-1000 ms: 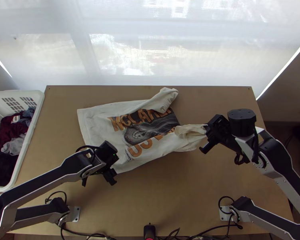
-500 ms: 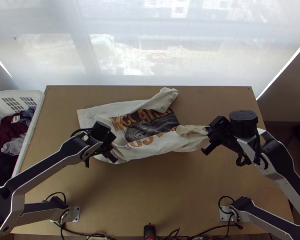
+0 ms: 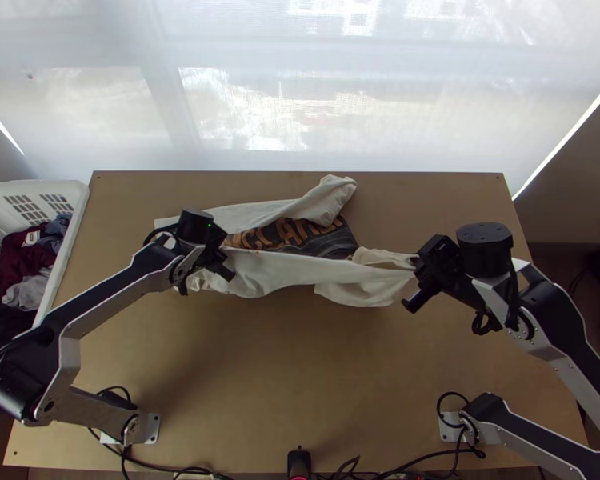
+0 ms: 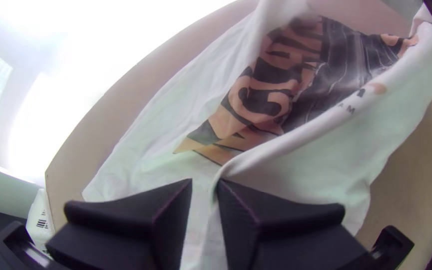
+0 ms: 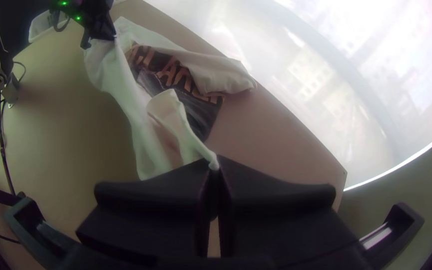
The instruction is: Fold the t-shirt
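The cream t-shirt (image 3: 300, 270) lies at mid-table, its dark and orange print partly covered. Its near side is raised and folded over in a taut band stretched between the grippers. At the band's left end is my left gripper (image 3: 223, 258); at its right end is my right gripper (image 3: 416, 266). In the left wrist view, the left gripper (image 4: 205, 182) pinches a ridge of the t-shirt (image 4: 295, 145) with a narrow gap between its fingers. In the right wrist view, the right gripper (image 5: 214, 164) is shut on a corner of the t-shirt (image 5: 168, 115). One sleeve lies towards the window.
A white basket (image 3: 60, 264) holding dark and grey clothes stands at the table's left edge. Bare table (image 3: 316, 384) spreads between the arms' bases. Cables and a small black device (image 3: 299, 462) lie along the near edge.
The left gripper has moved up the picture, towards the window, carrying the t-shirt's near side over part of the print. The right gripper has barely moved.
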Robot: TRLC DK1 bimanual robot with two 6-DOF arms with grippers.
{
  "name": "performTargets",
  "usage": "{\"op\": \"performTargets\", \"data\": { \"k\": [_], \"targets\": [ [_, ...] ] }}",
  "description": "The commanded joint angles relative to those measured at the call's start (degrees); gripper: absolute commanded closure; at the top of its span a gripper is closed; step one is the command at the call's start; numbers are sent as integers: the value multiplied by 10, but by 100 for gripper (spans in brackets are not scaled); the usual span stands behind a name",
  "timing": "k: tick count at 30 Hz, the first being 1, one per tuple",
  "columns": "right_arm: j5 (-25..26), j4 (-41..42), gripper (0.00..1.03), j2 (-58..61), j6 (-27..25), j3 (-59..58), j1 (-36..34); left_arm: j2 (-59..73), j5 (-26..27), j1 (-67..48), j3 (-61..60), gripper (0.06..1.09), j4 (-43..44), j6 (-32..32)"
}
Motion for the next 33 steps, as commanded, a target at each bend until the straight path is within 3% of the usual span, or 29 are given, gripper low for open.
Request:
{"op": "performTargets", "data": {
  "k": [1, 3, 4, 10, 15, 22, 24, 28, 33],
  "targets": [
    [0, -6, 100, 0, -1, -5, 0, 73, -13, 3, 9, 39, 44, 6],
    [0, -6, 100, 0, -1, -6, 0, 82, -13, 5, 13, 22, 47, 7],
    [0, -5, 100, 0, -1, -6, 0, 84, -14, 7, 16, 21, 47, 6],
    [0, -4, 100, 1, 0, -7, 0, 32, -13, 14, 46, 18, -13, -3],
    [0, 0, 100, 0, 0, -9, 0, -55, -8, 27, 59, 16, -112, -6],
    [0, 4, 100, 0, 0, -10, 3, -114, 43, 30, 54, 16, -320, -66],
    [0, 6, 100, -1, 0, -11, 4, -115, 88, 25, 50, 17, -368, -85],
    [0, 8, 100, -1, 0, -10, 9, -103, 109, -15, 18, 17, -398, -100],
    [0, 8, 100, -3, -2, -10, 12, -67, 112, -59, 15, 17, -374, -124]
  ]
}}
